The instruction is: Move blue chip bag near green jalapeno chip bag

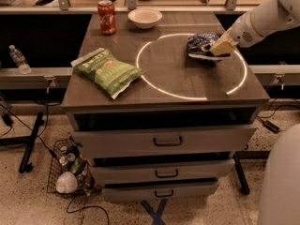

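White rounded arm [265, 18], tan gripper [217, 48] above table's [187, 81] right.
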`<state>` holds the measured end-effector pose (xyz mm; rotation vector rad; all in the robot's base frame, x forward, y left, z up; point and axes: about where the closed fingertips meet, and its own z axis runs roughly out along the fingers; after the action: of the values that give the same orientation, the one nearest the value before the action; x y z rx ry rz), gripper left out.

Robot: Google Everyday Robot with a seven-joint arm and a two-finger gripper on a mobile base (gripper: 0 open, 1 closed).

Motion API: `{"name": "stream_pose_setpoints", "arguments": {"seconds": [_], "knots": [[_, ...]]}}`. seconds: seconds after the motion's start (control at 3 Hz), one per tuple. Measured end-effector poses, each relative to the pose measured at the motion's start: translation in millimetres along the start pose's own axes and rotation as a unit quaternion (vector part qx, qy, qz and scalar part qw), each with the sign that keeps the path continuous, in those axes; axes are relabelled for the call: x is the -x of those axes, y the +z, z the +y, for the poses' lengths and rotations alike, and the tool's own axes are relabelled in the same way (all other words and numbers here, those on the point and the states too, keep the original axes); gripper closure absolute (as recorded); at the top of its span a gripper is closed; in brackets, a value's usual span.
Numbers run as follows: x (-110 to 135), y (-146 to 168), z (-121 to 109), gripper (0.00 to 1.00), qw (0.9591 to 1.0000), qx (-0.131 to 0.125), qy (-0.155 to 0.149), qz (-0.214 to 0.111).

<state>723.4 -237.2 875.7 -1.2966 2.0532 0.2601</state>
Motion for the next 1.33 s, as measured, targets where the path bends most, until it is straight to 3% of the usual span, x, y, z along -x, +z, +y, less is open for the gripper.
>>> {"name": "stream_pose_setpoints", "arguments": {"seconds": [0.33,0.67,1.0,1.33], "knots": [[40,17,29,1.00,0.9966,0.038,-0.060,-0.041],[80,27,56,1.00,0.9863,0.070,-0.126,-0.081],[110,41,79,1.00,0.9721,0.103,-0.181,-0.108],[135,61,114,0.79,0.9499,0.159,-0.236,-0.130]]}}
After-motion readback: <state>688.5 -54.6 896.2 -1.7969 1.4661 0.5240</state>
